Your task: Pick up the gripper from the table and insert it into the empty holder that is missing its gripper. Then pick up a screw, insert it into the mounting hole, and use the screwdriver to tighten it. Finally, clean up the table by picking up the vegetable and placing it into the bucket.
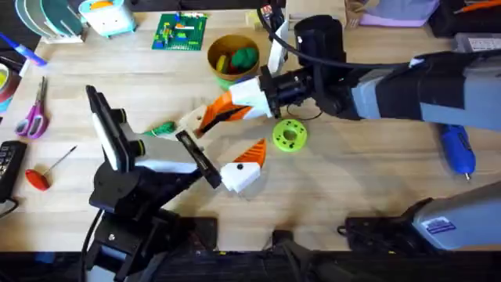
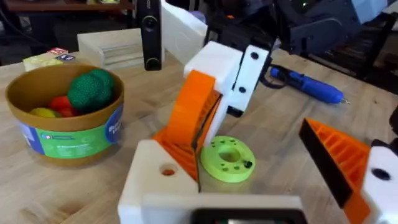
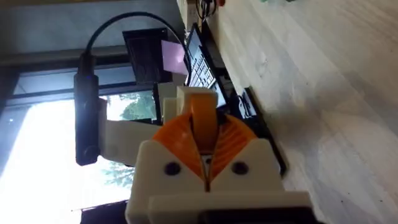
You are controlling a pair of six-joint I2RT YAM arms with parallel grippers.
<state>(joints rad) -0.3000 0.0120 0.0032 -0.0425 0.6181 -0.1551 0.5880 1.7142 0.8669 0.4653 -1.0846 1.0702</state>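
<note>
My right gripper (image 1: pixel 223 110) reaches in from the right, shut on the small orange gripper (image 3: pixel 202 117). It holds that piece against the empty holder (image 1: pixel 192 121), the bare white finger block (image 2: pixel 155 180) of my left arm. My left gripper (image 1: pixel 225 139) is open, its other finger carrying an orange ribbed tip (image 2: pixel 339 162). The green leafy vegetable (image 1: pixel 163 128) lies on the table just left of the holder. Behind the grippers stands the bucket (image 1: pixel 232 56), with a rounded green toy inside. The blue screwdriver (image 1: pixel 458 149) lies far right. No screw is clear enough to tell.
A lime-green disc (image 1: pixel 288 135) lies right beside the grippers. A red-handled screwdriver (image 1: pixel 37 176), purple scissors (image 1: pixel 33 117) and a remote sit at the left edge. A green brick plate (image 1: pixel 182 31) and boxes line the back.
</note>
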